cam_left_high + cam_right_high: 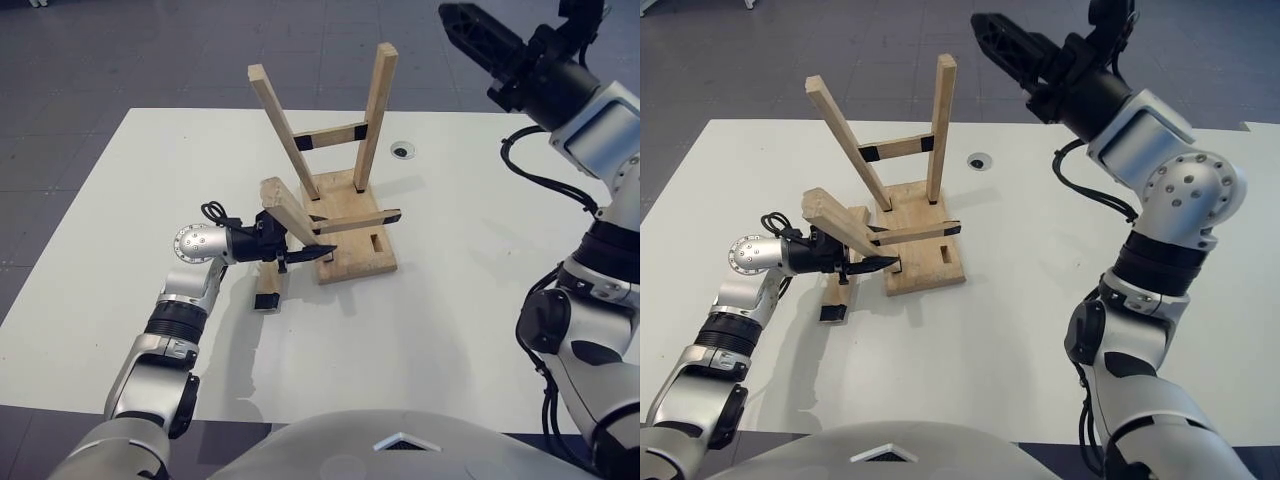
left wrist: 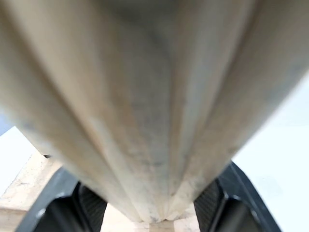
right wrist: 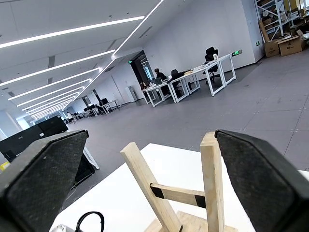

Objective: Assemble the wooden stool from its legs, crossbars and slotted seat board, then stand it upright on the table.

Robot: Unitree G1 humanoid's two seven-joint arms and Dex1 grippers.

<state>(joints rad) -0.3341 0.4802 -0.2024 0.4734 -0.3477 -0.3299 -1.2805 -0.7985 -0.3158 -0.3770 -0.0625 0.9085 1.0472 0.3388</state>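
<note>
The left gripper's (image 1: 318, 254) jaws are shut tight on a loose leg (image 1: 290, 210), while the right gripper's (image 1: 1005, 45) stand wide apart on nothing. From the head camera, the seat board (image 1: 355, 265) lies flat on the table (image 1: 450, 300), underside up, with two upright legs (image 1: 375, 110) planted in its far side and joined by a crossbar (image 1: 335, 135). The loose leg leans over the board's near left corner, and a second crossbar (image 1: 360, 220) reaches from it across the board's near slots. Whether its foot is seated I can't tell. A short wooden piece (image 1: 267, 295) lies just left of the board. The right gripper hangs high beyond the board's far right corner. From the left wrist, pale wood sits squeezed between dark pads (image 2: 91, 205). From the right wrist, two pads (image 3: 46, 179) frame the upright legs, well clear of them. I'd judge the job about halfway, with the second leg pair going in. Next, that foot wants lining up with its slot and pressing down, perhaps with the free gripper steadying.
</note>
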